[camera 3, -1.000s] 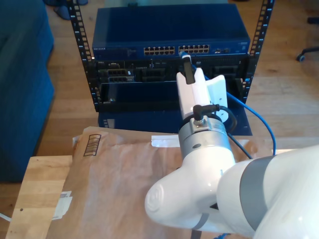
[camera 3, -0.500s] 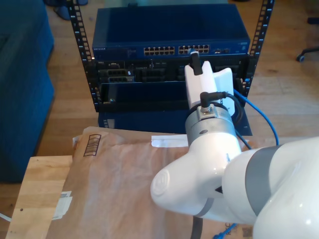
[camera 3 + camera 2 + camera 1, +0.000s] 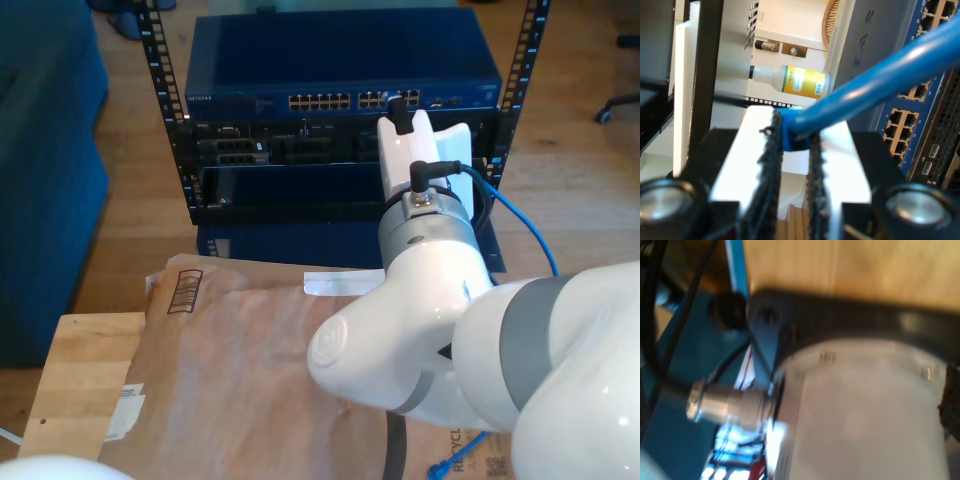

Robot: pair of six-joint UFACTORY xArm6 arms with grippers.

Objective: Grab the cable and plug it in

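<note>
A dark blue network switch [image 3: 340, 60] sits at the top of a black rack [image 3: 160, 90], its row of ports facing me. In front lies a sheet of brown paper [image 3: 230, 360] over a light wooden table [image 3: 60, 400]. A white strip [image 3: 335, 285] rests on the paper's far edge. The floor is wooden [image 3: 570, 170]. Beyond the rack frame stands a clear bottle with a yellow label [image 3: 795, 80].

Arm at blue network switch [image 3: 340, 60]

My second gripper [image 3: 402, 108] meets the port row; blue cable [image 3: 528, 232] trails toward exterior view's right.
</note>
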